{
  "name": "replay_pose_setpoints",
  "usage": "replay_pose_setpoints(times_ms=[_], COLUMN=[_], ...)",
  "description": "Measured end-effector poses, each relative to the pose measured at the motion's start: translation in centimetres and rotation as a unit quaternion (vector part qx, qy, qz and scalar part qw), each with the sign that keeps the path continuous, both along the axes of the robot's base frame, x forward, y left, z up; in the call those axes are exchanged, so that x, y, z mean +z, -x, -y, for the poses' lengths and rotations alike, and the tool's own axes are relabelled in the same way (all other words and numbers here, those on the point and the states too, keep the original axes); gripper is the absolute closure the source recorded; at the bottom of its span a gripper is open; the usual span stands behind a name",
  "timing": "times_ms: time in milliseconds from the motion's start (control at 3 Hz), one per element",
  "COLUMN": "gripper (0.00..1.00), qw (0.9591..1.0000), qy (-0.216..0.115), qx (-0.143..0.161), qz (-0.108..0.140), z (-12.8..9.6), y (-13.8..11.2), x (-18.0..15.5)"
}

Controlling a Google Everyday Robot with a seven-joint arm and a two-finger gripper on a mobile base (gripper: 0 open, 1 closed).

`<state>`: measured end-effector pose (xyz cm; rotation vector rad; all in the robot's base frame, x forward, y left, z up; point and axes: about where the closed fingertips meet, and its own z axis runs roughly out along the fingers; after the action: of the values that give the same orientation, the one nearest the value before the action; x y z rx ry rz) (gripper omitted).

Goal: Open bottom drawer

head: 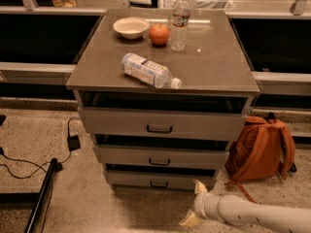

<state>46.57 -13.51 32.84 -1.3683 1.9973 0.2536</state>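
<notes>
The bottom drawer (160, 180) is the lowest and narrowest of three grey drawer fronts in the cabinet, with a small dark pull handle (159, 184) at its centre. It stands slightly out, with a dark gap above its front. My gripper (194, 203) is low over the floor, in front of the drawer's right part, right of its handle. Its two pale fingers are spread apart, one fingertip (199, 186) pointing up near the drawer's lower right corner, the other (189, 220) near the floor. It holds nothing and does not touch the handle.
The middle drawer (160, 155) and the tall top drawer (160, 123) are above. On the cabinet top (214, 67) are a lying water bottle (149, 71), an upright bottle (179, 21), an apple (159, 34) and a bowl (130, 27). An orange backpack (260, 149) stands at right; cables and a dark pole (41, 195) lie at left.
</notes>
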Motion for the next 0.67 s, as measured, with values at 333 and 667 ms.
replay_pose_setpoints(times_ms=[333, 667], gripper=[0.0, 0.0], qw=[0.9979, 0.9964], qy=[0.044, 0.051], qx=[0.026, 0.023], qz=[0.04, 0.064], z=[0.4, 1.2], y=[-3.2, -5.8], x=[-5.3, -7.2])
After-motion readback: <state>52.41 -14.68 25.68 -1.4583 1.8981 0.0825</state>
